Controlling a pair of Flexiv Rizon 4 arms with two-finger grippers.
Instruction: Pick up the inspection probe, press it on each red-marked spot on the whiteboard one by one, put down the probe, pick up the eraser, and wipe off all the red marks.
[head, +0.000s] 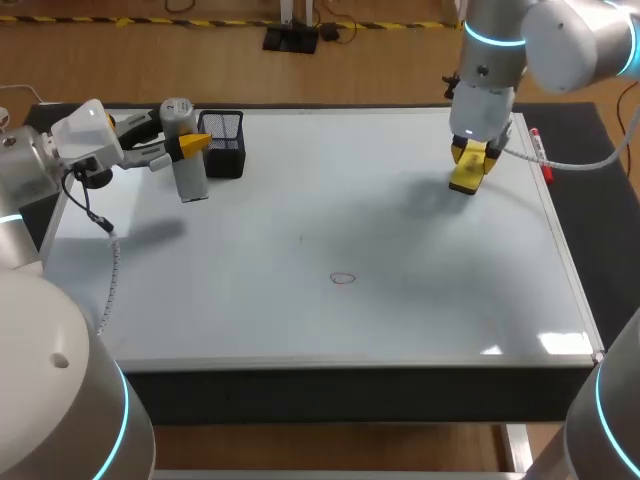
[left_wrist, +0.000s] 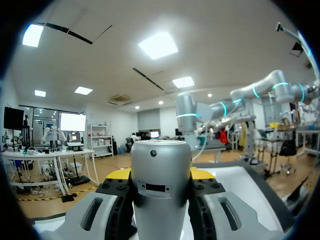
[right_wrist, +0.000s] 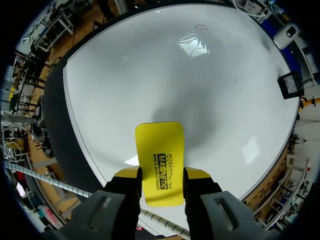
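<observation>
Left gripper (left_wrist: 160, 174), seen from its wrist: both yellow-tipped fingers press the silver inspection probe (left_wrist: 161, 186) from two sides. From the head view, this left gripper (head: 190, 147) holds the probe (head: 192, 180) roughly upright at the far left corner of the whiteboard (head: 400, 220), just beside a black mesh holder (head: 224, 143). The right gripper (head: 470, 156) is clamped on the yellow eraser (head: 466, 177) near the far right edge (contact with the surface cannot be told), with a red marker pen (head: 540, 157) lying along that edge. One red mark (head: 343, 278), a small oval, sits toward the near middle, well apart from both grippers, with bare board around it.
</observation>
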